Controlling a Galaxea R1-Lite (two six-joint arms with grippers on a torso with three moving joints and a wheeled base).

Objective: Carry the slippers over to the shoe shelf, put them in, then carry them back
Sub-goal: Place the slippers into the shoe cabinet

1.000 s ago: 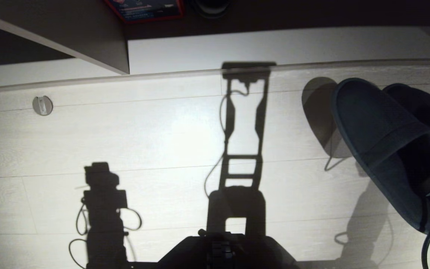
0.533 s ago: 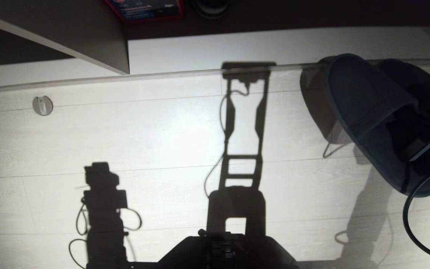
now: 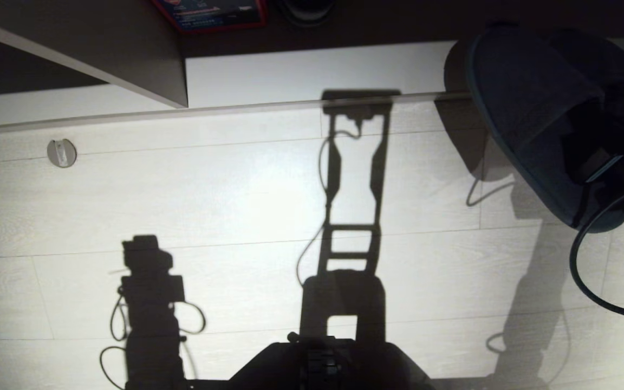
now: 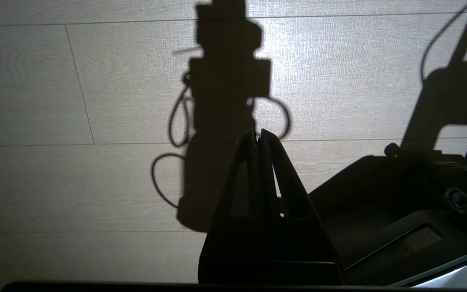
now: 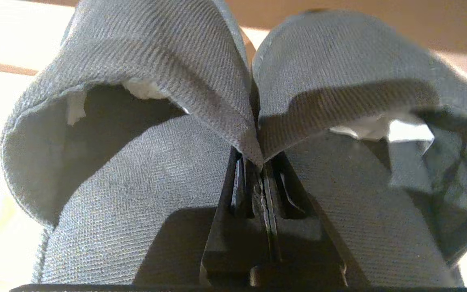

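Pale wood-grain floor [image 3: 225, 195] fills most of my head view, lit strongly, with the dark shadows of my robot lying across it. At the far side I see the shelf [image 3: 317, 73], a pale base board with a dark back behind it and an upright divider [image 3: 128, 59] on the left part. A red and blue box [image 3: 212, 13] sits in the dark at the back. A small round fitting [image 3: 62, 153] is on the floor near the left.

My right gripper [image 5: 262, 162] is clamped on the slippers [image 3: 528, 119]. In the right wrist view its fingers [image 5: 274, 202] are pressed together on the two inner edges of the pair, where both slippers meet, and the openings face the camera. Some white filling [image 5: 375, 127] shows inside them. In the head view the slippers hang in the air at the right, toes over the front edge of the base board, heels over the floor. A black cable [image 3: 588, 271] loops below them.

My left gripper [image 4: 258, 136] is parked high over the floor, beside the base [image 4: 399, 202], with the fingers together and nothing between them.
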